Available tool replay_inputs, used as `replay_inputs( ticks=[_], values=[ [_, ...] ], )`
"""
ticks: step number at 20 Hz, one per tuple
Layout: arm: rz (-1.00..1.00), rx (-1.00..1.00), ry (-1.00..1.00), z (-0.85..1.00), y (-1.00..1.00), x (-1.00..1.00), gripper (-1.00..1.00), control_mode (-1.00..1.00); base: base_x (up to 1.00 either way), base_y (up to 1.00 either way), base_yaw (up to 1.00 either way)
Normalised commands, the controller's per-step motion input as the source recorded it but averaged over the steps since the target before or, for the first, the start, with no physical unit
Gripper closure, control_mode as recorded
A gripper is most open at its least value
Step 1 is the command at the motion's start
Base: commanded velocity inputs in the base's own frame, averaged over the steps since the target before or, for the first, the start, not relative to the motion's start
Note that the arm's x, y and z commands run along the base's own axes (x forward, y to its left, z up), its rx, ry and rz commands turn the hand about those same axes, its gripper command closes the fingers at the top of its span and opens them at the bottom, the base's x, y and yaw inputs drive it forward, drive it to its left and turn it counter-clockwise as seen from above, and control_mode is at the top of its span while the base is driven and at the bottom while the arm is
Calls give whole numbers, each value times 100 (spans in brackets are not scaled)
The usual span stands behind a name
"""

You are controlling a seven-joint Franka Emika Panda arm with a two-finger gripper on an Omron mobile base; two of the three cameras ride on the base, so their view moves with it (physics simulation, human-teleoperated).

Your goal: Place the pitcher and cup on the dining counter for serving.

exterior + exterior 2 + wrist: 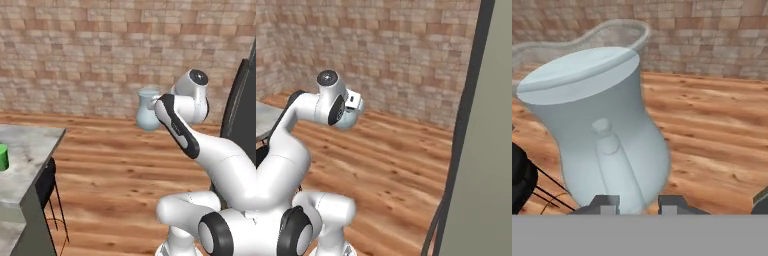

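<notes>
Two task things visible: pitcher (146,111) up in the air at centre of the left base view, cup (3,157) at the far left edge. Pitcher pale blue-grey, translucent, upright, round belly below a narrow neck and flared rim; held off the floor against the brick wall (100,55) backdrop, just left of the white arm's wrist. Gripper (639,204) at the bottom centre of the hand view, two dark fingertips (607,204) rising either side of the pitcher's handle, narrowly apart and closed onto the glass; pitcher taking up the left and middle of that frame, rim toward the upper left. In the right base view, pitcher (351,119) showing as a pale sliver at the left of centre, mostly hidden behind the wrist.

Cup bright green, standing on the grey-white marbled dining counter (30,165) at the left of the left base view, cut off by the frame edge, well apart from the pitcher. Black stool (47,187) tucked beside the counter's near edge, lower left. Wooden plank floor (125,170) across the middle of both base views. Tall dark-edged panel (476,150) filling the right side of the right base view.
</notes>
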Motion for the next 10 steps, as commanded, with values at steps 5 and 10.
replay_inputs(
  ticks=[5,10],
  values=[
    [0,0,0,0,0,0,100,100,100,-12,18],
    [0,0,0,0,0,0,100,100,100,-3,36]
  ],
)
